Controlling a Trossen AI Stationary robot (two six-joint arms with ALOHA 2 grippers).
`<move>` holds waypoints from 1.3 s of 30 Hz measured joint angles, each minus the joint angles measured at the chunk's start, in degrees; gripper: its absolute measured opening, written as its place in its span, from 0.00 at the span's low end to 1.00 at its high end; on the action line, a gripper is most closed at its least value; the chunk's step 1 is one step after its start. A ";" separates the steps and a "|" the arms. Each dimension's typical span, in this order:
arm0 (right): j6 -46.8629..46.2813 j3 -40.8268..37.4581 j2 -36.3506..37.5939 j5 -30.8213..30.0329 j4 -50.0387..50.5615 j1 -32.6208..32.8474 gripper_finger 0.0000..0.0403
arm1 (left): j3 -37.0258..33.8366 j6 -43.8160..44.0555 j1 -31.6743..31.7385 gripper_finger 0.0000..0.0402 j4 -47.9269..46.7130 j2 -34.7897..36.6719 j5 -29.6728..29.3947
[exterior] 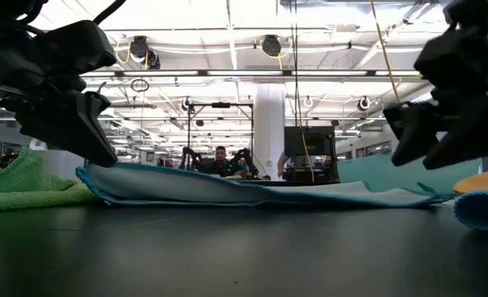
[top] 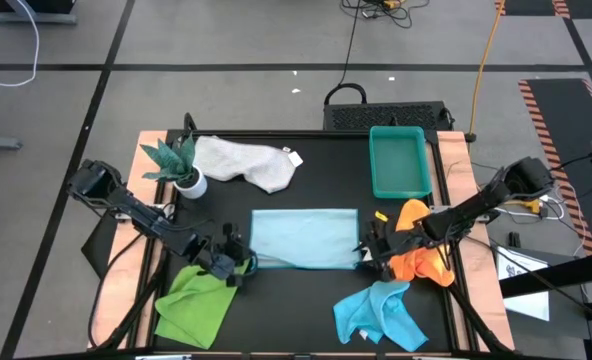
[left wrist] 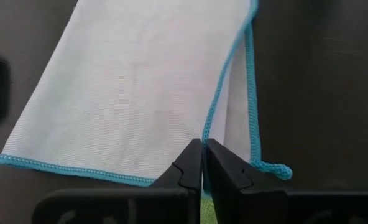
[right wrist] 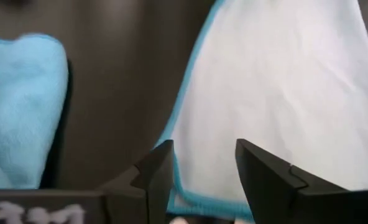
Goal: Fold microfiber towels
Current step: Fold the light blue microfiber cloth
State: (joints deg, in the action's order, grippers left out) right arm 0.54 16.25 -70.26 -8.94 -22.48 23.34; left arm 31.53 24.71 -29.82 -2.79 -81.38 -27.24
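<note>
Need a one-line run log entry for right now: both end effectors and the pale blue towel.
pale blue towel: folded, flat mid-table | left end effector: shut on its near corner | right end effector: open at opposite edge

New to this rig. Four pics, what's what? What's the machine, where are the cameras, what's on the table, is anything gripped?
Two dark robot arms work at a black table. One camera looks straight down, one sits at table height, and one rides on each wrist.

On the table lie five soft cloths: a pale blue microfiber towel folded flat in the middle, a white-grey towel, a lime green towel, an orange towel and a bright turquoise-blue towel, plus a teal plastic tray and a small potted plant.

The left gripper has its fingers shut at the pale blue towel's edge. The right gripper stands open over the opposite edge, gripping nothing.
</note>
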 joint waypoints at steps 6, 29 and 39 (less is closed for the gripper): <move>3.45 0.87 -2.77 1.01 0.09 1.15 0.41 | 0.02 0.09 0.56 0.03 0.02 0.00 -0.01; 3.37 0.87 -6.14 3.08 -4.99 1.15 0.01 | 0.35 -0.35 0.56 0.01 -0.09 0.15 0.93; 3.50 0.87 10.03 -1.66 3.14 -1.19 0.01 | 2.01 -8.10 4.15 0.01 -1.21 4.65 -7.29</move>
State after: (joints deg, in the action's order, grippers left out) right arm 4.04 17.12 -60.23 -10.61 -19.34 22.15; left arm 33.54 16.61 -25.67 -3.99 -76.73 -34.52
